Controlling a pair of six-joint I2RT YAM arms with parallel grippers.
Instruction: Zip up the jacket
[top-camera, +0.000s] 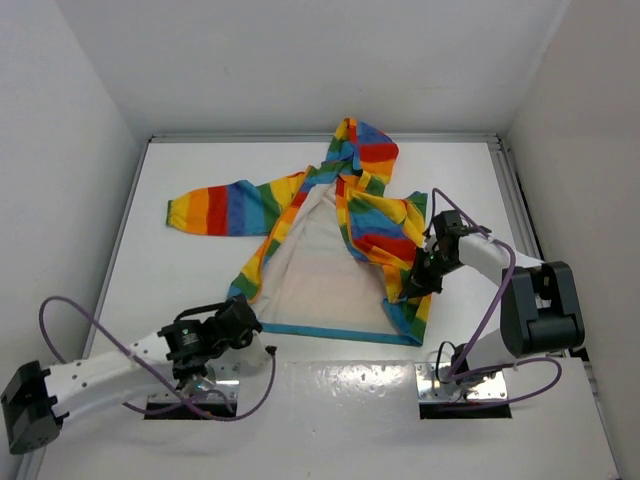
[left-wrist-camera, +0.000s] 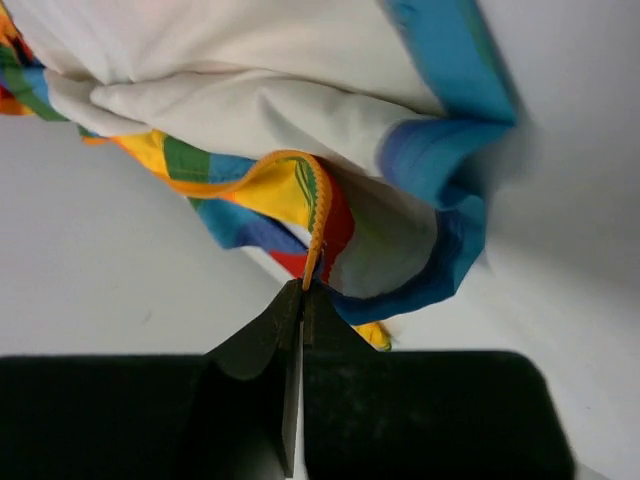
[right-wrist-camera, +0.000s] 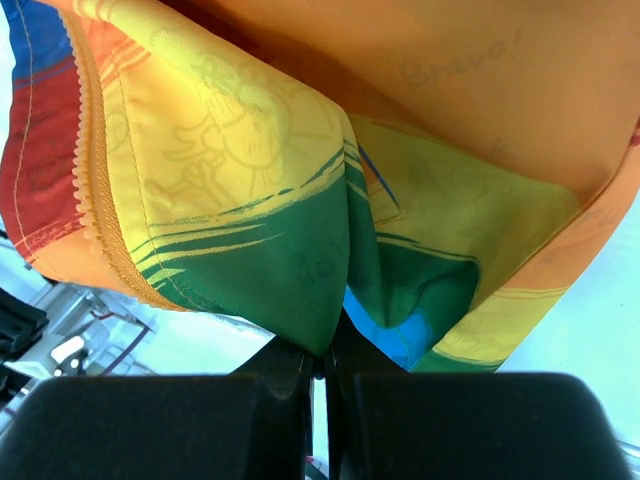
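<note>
The jacket (top-camera: 320, 265) lies open on the white desk (top-camera: 180, 290), cream lining (top-camera: 315, 280) facing up. One striped sleeve (top-camera: 225, 208) stretches out flat from its left shoulder.

At the jacket's near-left hem corner sits the left pincer (top-camera: 243, 322), its arm reaching in from below that corner. In the left wrist view its fingers (left-wrist-camera: 260, 340) are pressed together with only a thin seam between them. The lower end of the orange zipper (left-wrist-camera: 316, 225) runs straight down into that seam, so the pincer is clamped on the jacket's left front edge. The blue hem (left-wrist-camera: 455, 250) curls round just beside the tips, lifted a little off the desk.

The hood (top-camera: 362, 148) points away at the jacket's far end (it leans slightly toward the right side).

The jacket's right front panel (top-camera: 385, 235) is folded over onto the lining, stripes outward. The right pincer (top-camera: 418, 283) reaches across to the inner edge of that panel, low down near the hem. In the right wrist view its fingers (right-wrist-camera: 270, 380) are narrowed to a slit, with a green fold of fabric (right-wrist-camera: 290, 270) nipped between them. The zipper teeth of this panel (right-wrist-camera: 95, 180) run down the cloth to the left of the pinch, clear of the tips.
</note>
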